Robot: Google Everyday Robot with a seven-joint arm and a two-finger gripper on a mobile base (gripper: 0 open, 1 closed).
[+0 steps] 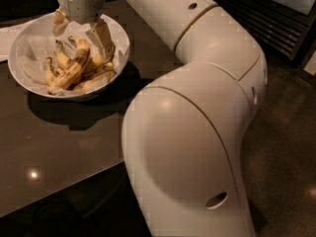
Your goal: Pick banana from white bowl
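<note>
- Alignment matters most: the gripper (81, 39) should close across the middle of the banana (71, 72) alone. It lies in the white bowl (27, 51), heaped against the other fruit and touching them.
- The jaws stand wide apart, one finger on either side of the pile, and hold nothing.
- The gripper hangs just over the bowl's middle, pointing down. The arm (197, 132) reaches in from the right, its elbow bulking in the foreground beside the dark table (59, 147).
</note>
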